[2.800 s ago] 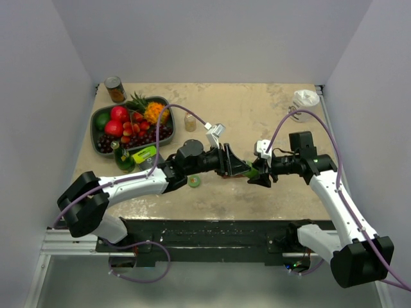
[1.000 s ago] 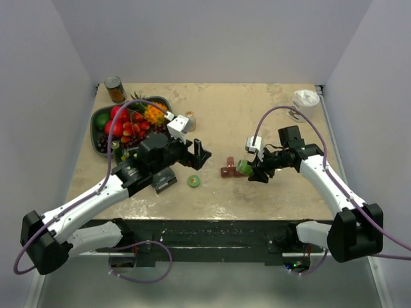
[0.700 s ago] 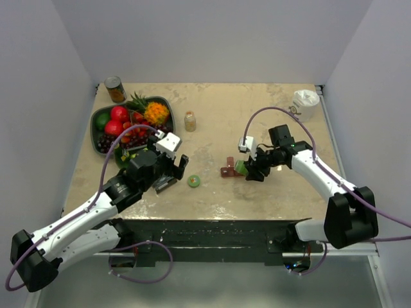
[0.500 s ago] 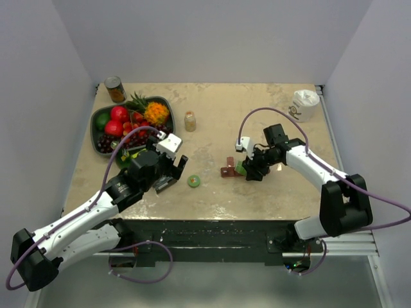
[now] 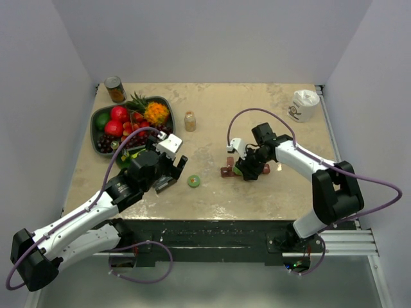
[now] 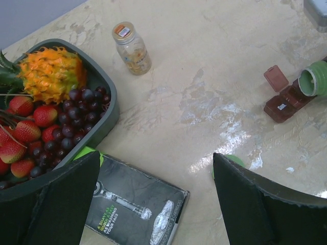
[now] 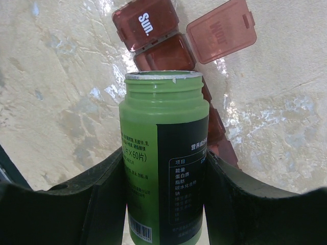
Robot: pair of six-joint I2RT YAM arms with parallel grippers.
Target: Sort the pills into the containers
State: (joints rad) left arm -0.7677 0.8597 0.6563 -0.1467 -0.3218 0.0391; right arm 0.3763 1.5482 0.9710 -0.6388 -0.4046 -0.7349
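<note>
The containers point(image 5: 227, 171) are a dark red-brown strip in mid-table, also in the left wrist view point(image 6: 285, 103). One lid point(image 7: 222, 30) stands open beside the closed "Sun." compartment point(image 7: 145, 23). My right gripper point(image 5: 248, 168) is shut on an uncapped green bottle point(image 7: 163, 148), which is tipped with its mouth over the strip point(image 7: 163, 56). No pills show. The bottle's green cap point(image 5: 194, 181) lies on the table to the left. My left gripper point(image 6: 156, 158) hangs open and holds nothing, near the fruit tray and apart from the strip.
A dark oval fruit tray point(image 5: 96, 117) sits at the back left, with a black box point(image 6: 133, 204) by its near edge. A small clear bottle of yellow capsules point(image 5: 190, 120) stands behind mid-table. A can point(image 5: 115, 89) and a white cup point(image 5: 303, 104) occupy the far corners.
My left arm drew back toward the near left with its gripper open. My right arm came down, keeping the green bottle at the strip.
</note>
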